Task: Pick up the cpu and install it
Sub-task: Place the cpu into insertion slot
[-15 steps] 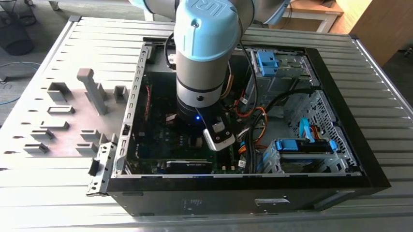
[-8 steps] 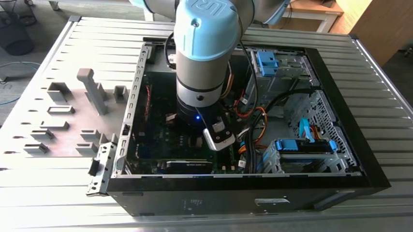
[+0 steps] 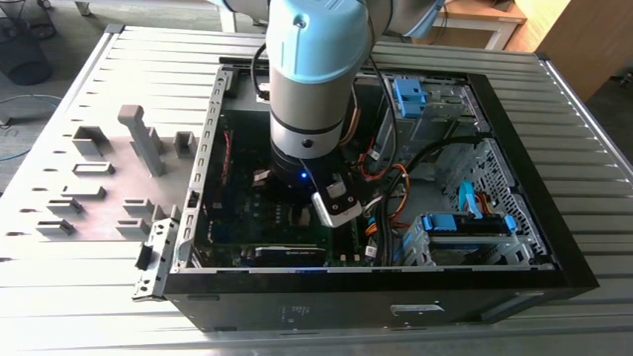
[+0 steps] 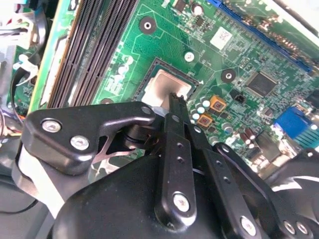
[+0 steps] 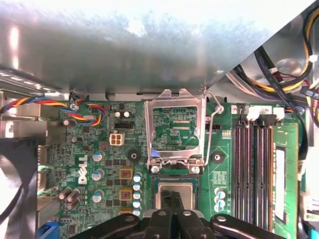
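Exterior view is giving me the arm reaching straight down into the open computer case, which is lying on the slatted table. Grey holder blocks are sitting to the exterior view's left of the case.

Looking through both wrist views, I am seeing the cpu lying flat in its socket on the green motherboard, silvery top facing up. The hand is hanging right over it, fingers drawn together with nothing showing between them. Their tips are sitting above the edge of the chip nearest the hand. Whether the tips are touching the metal, I cannot tell.

In the first wrist view the silvery socket frame is standing swung open just beyond the cpu, its wire lever beside it, and the memory slots are running alongside.
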You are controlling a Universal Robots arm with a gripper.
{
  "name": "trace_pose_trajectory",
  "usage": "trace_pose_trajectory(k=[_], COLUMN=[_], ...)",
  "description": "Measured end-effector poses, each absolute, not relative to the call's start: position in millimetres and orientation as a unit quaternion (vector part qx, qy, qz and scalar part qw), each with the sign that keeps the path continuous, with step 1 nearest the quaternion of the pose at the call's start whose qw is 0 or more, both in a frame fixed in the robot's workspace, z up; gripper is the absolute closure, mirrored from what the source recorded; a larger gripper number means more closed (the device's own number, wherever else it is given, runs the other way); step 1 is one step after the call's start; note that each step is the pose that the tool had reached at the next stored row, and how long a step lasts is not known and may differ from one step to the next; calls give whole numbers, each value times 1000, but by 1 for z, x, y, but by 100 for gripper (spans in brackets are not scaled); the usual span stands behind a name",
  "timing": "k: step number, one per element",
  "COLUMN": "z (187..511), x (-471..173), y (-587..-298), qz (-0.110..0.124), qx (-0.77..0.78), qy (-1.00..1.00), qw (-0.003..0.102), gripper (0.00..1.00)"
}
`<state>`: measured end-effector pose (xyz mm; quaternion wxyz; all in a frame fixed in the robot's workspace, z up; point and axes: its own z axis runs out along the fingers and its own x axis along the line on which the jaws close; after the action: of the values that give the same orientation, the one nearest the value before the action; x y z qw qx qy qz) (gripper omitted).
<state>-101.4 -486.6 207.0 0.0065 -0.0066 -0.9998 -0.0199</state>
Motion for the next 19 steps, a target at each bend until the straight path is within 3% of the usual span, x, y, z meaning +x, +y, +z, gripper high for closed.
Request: trace_pose_trajectory(k=[19], z=[213], x=[-101], y=[-487], qz=[-20], qx=[-7], qy=[-1000], qw=[6], gripper=[89])
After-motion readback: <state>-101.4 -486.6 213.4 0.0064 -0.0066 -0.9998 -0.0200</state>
